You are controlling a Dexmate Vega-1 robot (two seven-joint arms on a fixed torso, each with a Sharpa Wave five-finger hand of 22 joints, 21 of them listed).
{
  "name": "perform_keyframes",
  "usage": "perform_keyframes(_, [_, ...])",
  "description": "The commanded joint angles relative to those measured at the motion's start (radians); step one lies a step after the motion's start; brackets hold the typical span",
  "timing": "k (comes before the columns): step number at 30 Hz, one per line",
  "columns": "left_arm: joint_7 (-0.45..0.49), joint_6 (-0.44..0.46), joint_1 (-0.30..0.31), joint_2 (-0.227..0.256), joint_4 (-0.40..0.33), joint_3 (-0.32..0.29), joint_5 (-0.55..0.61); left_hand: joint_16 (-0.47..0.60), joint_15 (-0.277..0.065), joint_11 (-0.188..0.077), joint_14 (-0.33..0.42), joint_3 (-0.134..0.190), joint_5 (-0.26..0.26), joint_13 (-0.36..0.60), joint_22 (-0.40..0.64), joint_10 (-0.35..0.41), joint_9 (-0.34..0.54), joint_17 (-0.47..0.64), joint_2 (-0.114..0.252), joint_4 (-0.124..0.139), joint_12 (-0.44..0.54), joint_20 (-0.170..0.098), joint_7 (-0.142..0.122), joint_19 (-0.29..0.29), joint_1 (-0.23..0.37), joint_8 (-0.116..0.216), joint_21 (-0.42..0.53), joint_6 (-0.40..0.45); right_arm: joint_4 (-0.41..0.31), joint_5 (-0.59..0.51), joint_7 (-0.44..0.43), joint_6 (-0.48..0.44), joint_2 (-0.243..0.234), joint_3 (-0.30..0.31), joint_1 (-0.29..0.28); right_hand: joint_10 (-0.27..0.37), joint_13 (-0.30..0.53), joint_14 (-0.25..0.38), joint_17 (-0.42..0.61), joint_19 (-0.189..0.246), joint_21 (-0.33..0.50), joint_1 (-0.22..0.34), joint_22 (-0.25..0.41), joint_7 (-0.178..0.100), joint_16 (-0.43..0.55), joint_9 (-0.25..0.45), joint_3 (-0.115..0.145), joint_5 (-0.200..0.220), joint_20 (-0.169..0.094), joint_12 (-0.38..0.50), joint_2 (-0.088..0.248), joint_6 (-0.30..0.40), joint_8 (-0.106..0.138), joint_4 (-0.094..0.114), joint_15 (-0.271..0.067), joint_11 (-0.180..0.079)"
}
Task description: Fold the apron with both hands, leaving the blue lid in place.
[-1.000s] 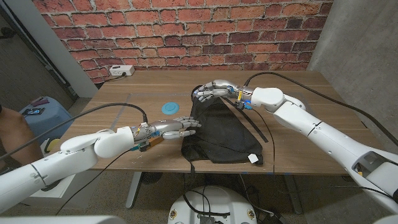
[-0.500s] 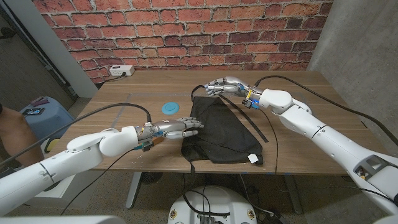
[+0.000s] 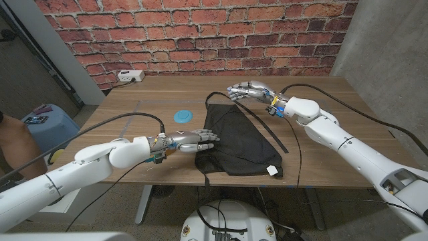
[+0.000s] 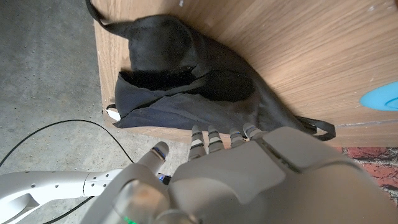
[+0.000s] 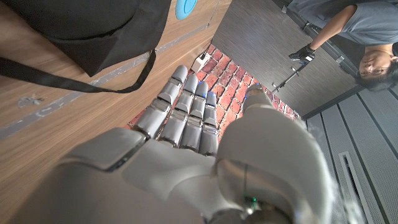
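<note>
One black apron (image 3: 237, 140) and one blue lid (image 3: 182, 116) on the table (image 3: 334, 127); the lid sits just beside the apron's far-left corner, not touching it. Left hand (image 3: 190, 140) at the apron's left edge, fingers extended side by side, holding nothing. Right hand (image 3: 249, 90) hovers past the apron's far edge, fingers loosely curled, empty.

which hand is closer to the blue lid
The left hand, just in front of the blue lid at the apron's left edge; the right hand hovers beyond the apron's far corner.
</note>
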Motion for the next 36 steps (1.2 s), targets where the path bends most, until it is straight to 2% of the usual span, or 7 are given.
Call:
perform_keyframes(1, [-0.049,0.021,-0.023,-0.005,0.002,0.025,0.003,0.0,0.002,-0.004,0.0,0.01,-0.002,0.002,0.002,-0.003,0.003,0.003,0.002,-0.001,0.001,-0.004,-0.001,-0.028,0.001,-0.004,0.0,-0.005,0.079,0.023,-0.012,0.047,0.025,0.029,-0.009,-0.004,0.0,-0.002,-0.004,0.004,-0.003,-0.014,0.0,-0.001,0.005,0.003,-0.005,-0.002,-0.003,-0.004,-0.003,-0.007,-0.002,0.003,0.009,-0.001])
perform_keyframes(16, [-0.079,0.054,-0.033,-0.008,0.011,0.047,-0.016,-0.001,0.003,-0.004,-0.002,0.014,-0.003,0.002,0.003,-0.006,0.003,0.005,0.001,0.002,-0.001,-0.003,-0.001,-0.03,-0.004,-0.006,-0.002,-0.015,0.151,0.048,-0.013,0.099,0.054,0.046,-0.003,-0.003,-0.011,0.001,-0.028,0.02,0.001,-0.017,-0.002,0.004,0.008,0.004,-0.006,0.0,-0.006,-0.01,-0.01,0.006,0.006,-0.005,0.024,0.007])
perform_keyframes(36, [-0.104,0.041,-0.059,-0.021,0.049,0.082,-0.037,0.001,0.006,0.0,-0.001,0.013,-0.004,0.002,0.004,-0.006,0.004,0.008,-0.002,0.007,-0.001,-0.002,0.0,-0.03,-0.013,-0.005,-0.003,-0.014,0.193,0.083,-0.033,0.11,0.079,0.064,-0.016,0.007,-0.02,0.001,-0.048,0.021,-0.001,-0.021,-0.003,0.001,0.01,0.004,-0.004,0.001,-0.007,-0.011,-0.012,0.014,0.009,-0.011,0.024,0.009])
